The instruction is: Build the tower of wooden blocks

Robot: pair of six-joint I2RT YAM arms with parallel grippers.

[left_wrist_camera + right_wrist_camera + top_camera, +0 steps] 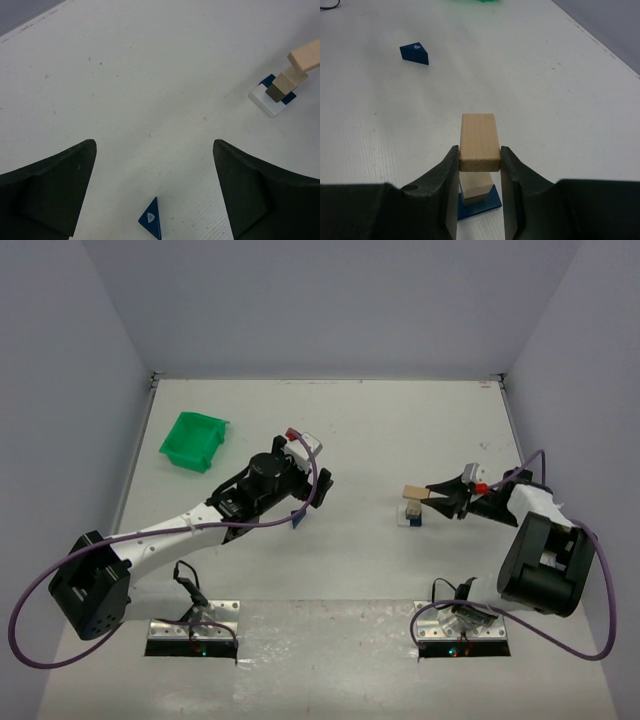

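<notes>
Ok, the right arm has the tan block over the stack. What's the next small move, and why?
Probably ease the right arm's fingers straight down a touch, then open them. They clamp the tan block directly above the upright block standing on the blue base, roughly centred. Whether the two blocks touch yet I cannot tell.

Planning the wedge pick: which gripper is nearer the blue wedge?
Left. The left gripper hovers at the blue wedge, which shows between its open fingers. The right gripper is well away, shut on a tan block above the small stack.
</notes>
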